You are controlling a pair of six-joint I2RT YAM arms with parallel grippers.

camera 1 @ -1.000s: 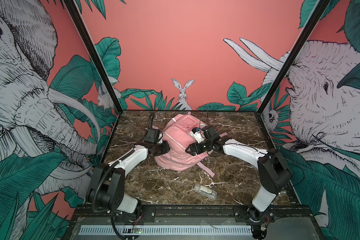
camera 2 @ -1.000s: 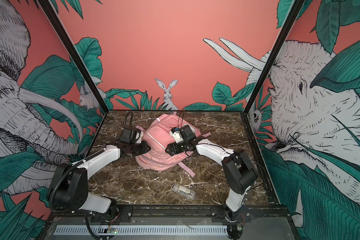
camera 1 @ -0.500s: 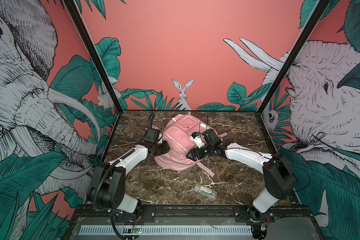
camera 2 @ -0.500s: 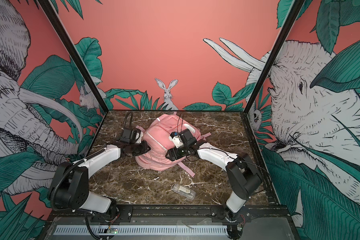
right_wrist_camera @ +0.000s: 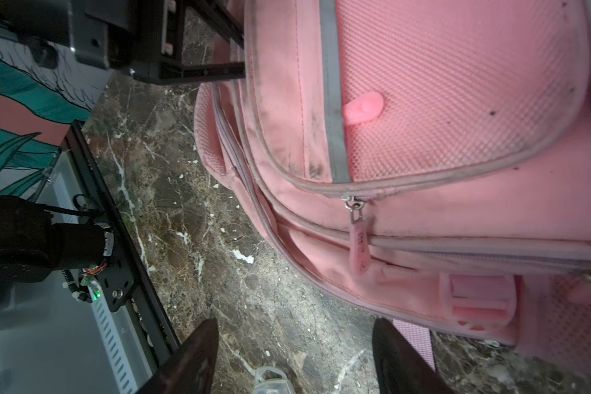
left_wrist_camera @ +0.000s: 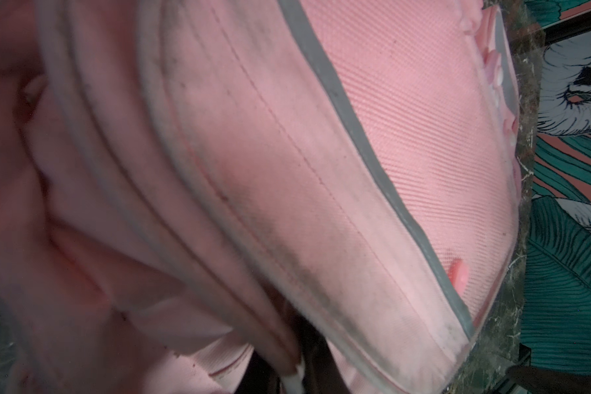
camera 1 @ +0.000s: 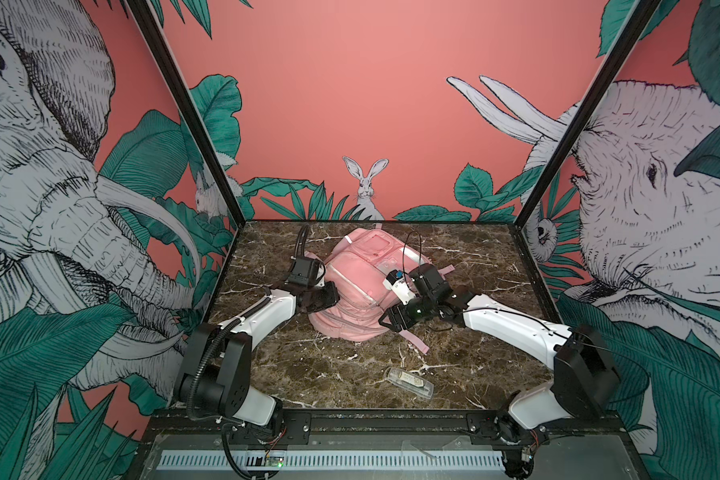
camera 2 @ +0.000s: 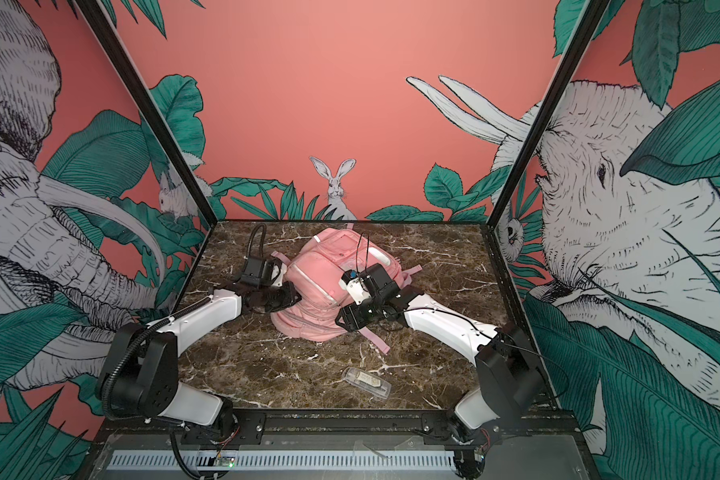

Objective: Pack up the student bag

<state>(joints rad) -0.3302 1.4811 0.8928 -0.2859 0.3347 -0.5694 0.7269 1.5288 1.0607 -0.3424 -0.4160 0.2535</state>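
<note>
Your right gripper (camera 1: 387, 323) has dropped from the top of the student bag (camera 1: 350, 274), lying toward 12 o'clock on the table (camera 1: 292, 365), to its 4 o'clock corner, jaws narrowing but still apart and empty, while your left gripper (camera 1: 332, 297) stays pinched on its 9 o'clock edge: likely zip work next.

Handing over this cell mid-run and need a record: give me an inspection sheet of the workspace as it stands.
Surface: marble tabletop, white specks scattered by the bag.
Job's things: student bag lying front-up at centre-back, one strap trailing toward the front.
Clutter: clear case near the front edge, apart from the bag.
Grippers: left gripper shut on the bag's left side; right gripper open, empty, low beside the bag's right corner.
Cables: black hose arching behind the left wrist; cable loop above the right wrist.
Surroundings: jungle mural walls, black frame posts.
</note>
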